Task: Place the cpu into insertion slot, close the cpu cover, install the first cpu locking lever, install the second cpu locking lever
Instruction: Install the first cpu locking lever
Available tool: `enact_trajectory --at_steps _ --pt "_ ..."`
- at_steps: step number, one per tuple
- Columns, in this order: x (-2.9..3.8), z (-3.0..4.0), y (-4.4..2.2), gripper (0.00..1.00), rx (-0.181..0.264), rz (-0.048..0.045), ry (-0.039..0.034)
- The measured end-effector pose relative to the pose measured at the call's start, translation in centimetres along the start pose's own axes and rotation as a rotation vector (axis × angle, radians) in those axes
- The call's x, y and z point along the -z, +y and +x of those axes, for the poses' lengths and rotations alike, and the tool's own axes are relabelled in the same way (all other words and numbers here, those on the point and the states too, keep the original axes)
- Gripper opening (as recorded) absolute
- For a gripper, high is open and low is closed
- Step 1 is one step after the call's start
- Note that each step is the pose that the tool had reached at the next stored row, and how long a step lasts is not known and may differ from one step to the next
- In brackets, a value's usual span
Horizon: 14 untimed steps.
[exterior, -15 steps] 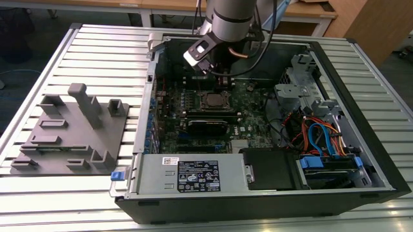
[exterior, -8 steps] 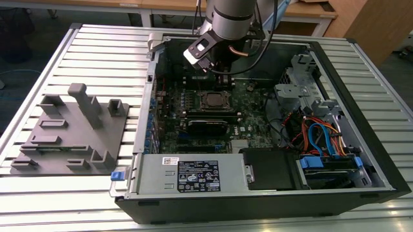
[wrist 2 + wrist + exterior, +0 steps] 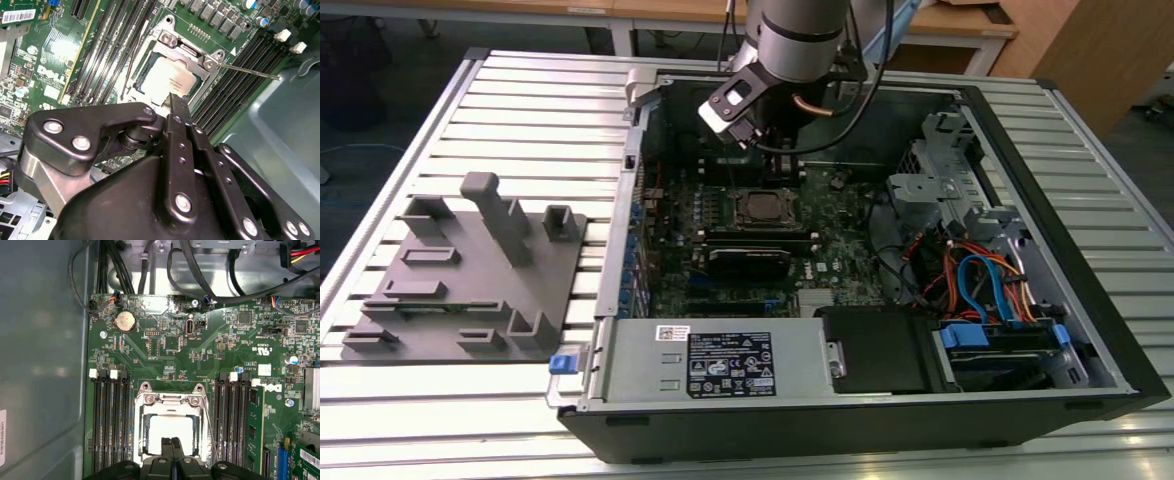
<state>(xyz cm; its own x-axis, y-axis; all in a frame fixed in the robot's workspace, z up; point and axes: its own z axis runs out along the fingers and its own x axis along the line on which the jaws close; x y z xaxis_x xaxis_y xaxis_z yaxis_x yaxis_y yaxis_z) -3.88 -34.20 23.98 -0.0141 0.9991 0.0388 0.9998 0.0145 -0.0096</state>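
Grey cpu (image 3: 170, 77) framed by cpu cover (image 3: 172, 42), pincer (image 3: 176, 100) closed

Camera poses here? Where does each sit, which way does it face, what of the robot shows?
Exterior view: off the arm, above the open case, looking down at the board and cpu; the arm reaches in at the far side.
First wrist view: on the arm, looking along the shut hand squarely at the board.
Second wrist view: on the arm behind the hand, looking obliquely at the board; hand linkage in the foreground.
Shared: all three show the cpu; both wrist views show the hand's tips before it.
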Motion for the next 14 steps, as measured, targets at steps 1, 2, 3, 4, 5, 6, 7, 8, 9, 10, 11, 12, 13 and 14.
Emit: enact_trajectory --at_steps 1,2,3,4,5,6,7,8,9,10,11,12,13,14 --pt "0.0 0.0 -0.05 0.1 0.0 0.0 0.0" --pt "0.0 0.0 -0.06 0.1 0.0 -0.0001 -0.0001" --pt "-0.01 0.01 -0.15 0.1 0.0 -0.0001 0.0001" --pt "-0.01 0.01 -0.23 0.1 0.0 -0.0001 0.0002" --pt "-0.03 0.01 -0.37 0.1 0.0 -0.0002 0.0003" --pt "-0.03 0.01 -0.47 0.1 0.0 -0.0002 0.0003" --pt "-0.03 0.01 -0.49 0.1 0.0 -0.0001 0.0002" --pt "-0.03 0.01 -0.5 0.1 0.0 -0.0001 0.0001" --pt "-0.03 0.01 -0.5 0.1 0.0 0.0 0.0001" --pt "-0.03 0.01 -0.52 0.1 0.0 -0.0001 0.0001" --pt "-0.03 0.01 -0.52 0.1 0.0 -0.0001 0.0001" --pt "-0.03 0.01 -0.52 0.1 0.0 -0.0001 0.0001" --pt "-0.03 0.01 -0.52 0.1 0.0 -0.0001 0.0002" --pt "-0.03 0.01 -0.52 0.1 0.0 -0.0001 0.0001"
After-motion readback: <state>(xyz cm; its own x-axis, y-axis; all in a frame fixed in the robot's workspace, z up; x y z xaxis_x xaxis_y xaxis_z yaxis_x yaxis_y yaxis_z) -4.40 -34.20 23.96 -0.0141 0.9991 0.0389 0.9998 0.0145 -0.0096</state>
